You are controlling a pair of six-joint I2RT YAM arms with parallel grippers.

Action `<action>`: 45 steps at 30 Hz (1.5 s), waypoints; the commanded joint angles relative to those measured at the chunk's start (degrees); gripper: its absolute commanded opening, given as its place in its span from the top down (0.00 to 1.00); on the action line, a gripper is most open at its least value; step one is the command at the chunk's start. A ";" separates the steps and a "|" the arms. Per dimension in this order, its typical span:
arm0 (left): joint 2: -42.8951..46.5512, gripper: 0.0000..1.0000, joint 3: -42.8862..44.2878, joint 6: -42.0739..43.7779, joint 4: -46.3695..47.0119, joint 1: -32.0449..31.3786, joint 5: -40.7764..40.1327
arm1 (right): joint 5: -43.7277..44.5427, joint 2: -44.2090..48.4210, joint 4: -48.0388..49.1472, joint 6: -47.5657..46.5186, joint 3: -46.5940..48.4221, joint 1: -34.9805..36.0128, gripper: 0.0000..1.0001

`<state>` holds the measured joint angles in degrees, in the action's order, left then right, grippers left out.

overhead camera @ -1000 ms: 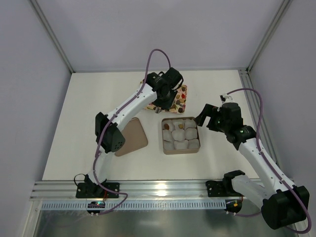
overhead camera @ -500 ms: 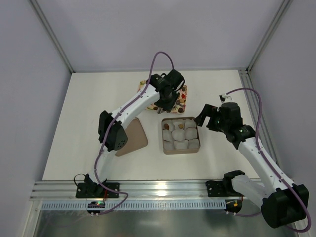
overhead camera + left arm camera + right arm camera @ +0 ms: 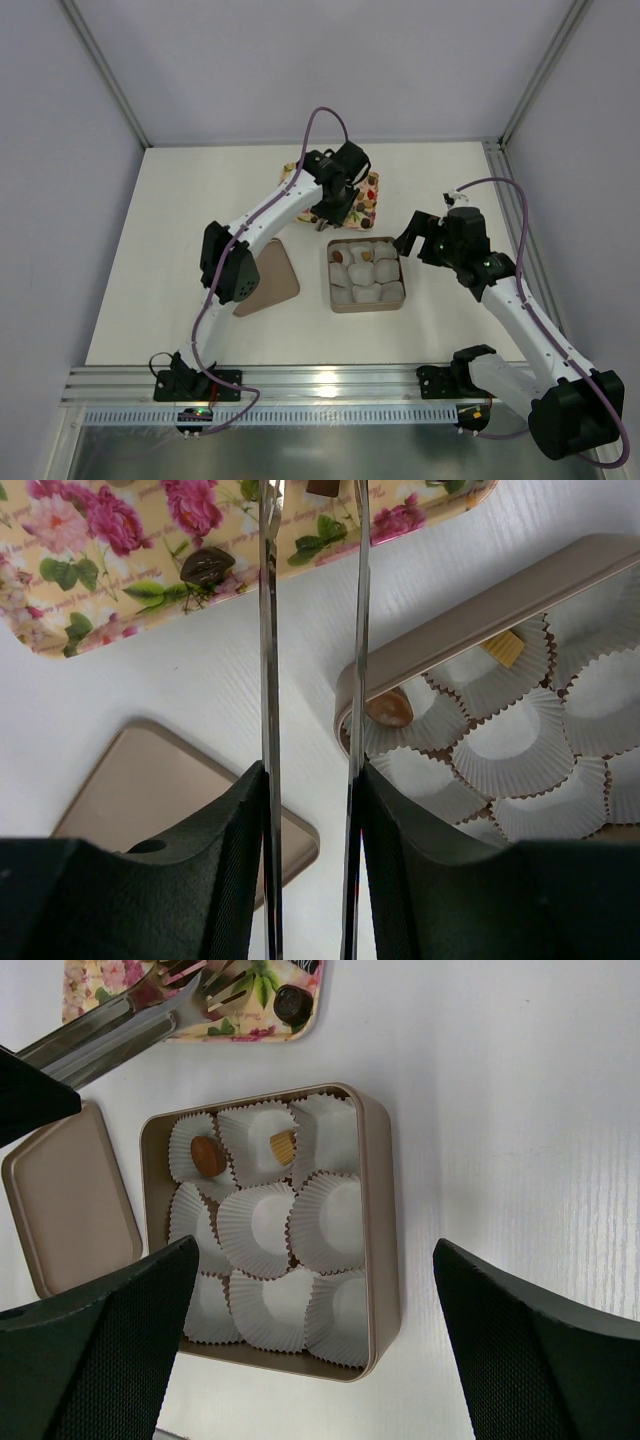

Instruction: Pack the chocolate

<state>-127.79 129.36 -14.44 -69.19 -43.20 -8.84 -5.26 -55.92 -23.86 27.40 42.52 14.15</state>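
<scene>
My left gripper (image 3: 336,203) is shut on metal tongs (image 3: 268,630), whose tips reach over the floral tray (image 3: 100,600). A dark chocolate (image 3: 207,565) lies on that tray left of the tongs. A brown piece (image 3: 322,486) shows between the tong tips at the frame's top edge; I cannot tell whether it is gripped. The tan box (image 3: 380,1210) holds white paper cups; one has a brown chocolate (image 3: 207,1155), the cup beside it a tan-golden one (image 3: 283,1144). My right gripper (image 3: 415,236) is open and empty, above the box's right side.
The box's tan lid (image 3: 268,278) lies flat left of the box (image 3: 366,301). The floral tray (image 3: 370,207) sits just behind the box, with another dark chocolate (image 3: 293,1002) near its corner. Grey walls and frame rails enclose the table.
My left gripper has shifted slightly over the floral tray with the tongs. The right arm has not moved.
</scene>
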 commanded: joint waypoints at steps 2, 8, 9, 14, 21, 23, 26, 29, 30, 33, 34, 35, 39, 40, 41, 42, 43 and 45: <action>-0.44 0.61 0.19 0.82 1.86 0.31 1.19 | 0.51 -0.06 2.06 -0.68 0.89 0.26 0.01; -0.53 0.66 0.28 0.64 1.69 0.31 1.37 | 0.42 0.02 2.06 -0.59 0.81 0.26 0.01; -0.45 0.69 0.37 0.72 1.78 0.40 1.20 | 0.51 -0.06 2.15 -0.50 0.81 0.26 0.01; -0.01 0.74 1.94 0.29 1.34 0.75 -0.12 | 0.42 0.20 1.89 -0.59 0.98 0.18 0.01; 2.63 0.78 4.67 -0.42 0.99 1.71 -1.44 | 0.51 0.55 1.71 -0.42 1.07 0.26 0.01; 3.68 0.79 4.85 -0.42 0.90 1.80 -1.44 | 0.51 0.46 1.62 -0.33 1.16 0.26 0.01; 5.17 0.80 4.85 -0.68 0.46 1.72 -0.83 | 0.51 0.55 1.45 -0.33 1.16 0.17 0.01; 6.76 0.81 4.41 -1.29 0.19 1.63 0.14 | 0.69 0.90 1.27 -0.24 1.33 0.17 0.01; 7.20 0.81 4.32 -1.38 0.11 1.71 0.31 | 0.60 1.08 1.27 -0.15 1.42 0.26 0.01; 8.95 0.81 3.97 -1.91 0.02 1.63 1.80 | 0.77 1.25 1.01 -0.24 1.69 0.17 0.01; 9.39 0.81 3.88 -2.17 -0.07 1.54 2.24 | 0.77 1.34 0.74 -0.24 1.77 0.26 0.01; 10.27 0.81 3.79 -2.52 -0.42 1.45 2.77 | 0.86 1.51 0.74 -0.24 1.86 0.26 0.01; 13.00 0.81 1.87 -3.31 -0.42 -0.92 2.95 | 1.21 1.78 0.04 -0.24 2.56 0.26 0.01; 13.52 0.81 1.43 -3.58 -0.33 -2.31 2.87 | 1.30 1.87 -0.22 -0.33 2.83 0.17 0.01; 14.05 0.81 0.81 -4.02 -0.16 -2.94 2.86 | 1.56 1.96 -0.40 -0.33 3.09 0.26 0.01; 15.19 0.81 -0.76 -4.80 0.54 -3.73 2.86 | 1.83 2.22 -0.75 -0.41 3.18 0.26 0.01; 15.72 0.81 -1.56 -5.33 0.98 -5.39 2.86 | 2.35 2.48 -1.19 -0.50 3.62 0.26 0.01; 17.30 0.81 -4.10 -6.30 2.03 -7.06 2.51 | 2.97 2.92 -1.80 -0.68 3.97 0.26 0.01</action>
<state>-114.43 127.92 -18.55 -69.21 -47.31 -7.25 -4.29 -54.92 -25.41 27.31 43.20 14.15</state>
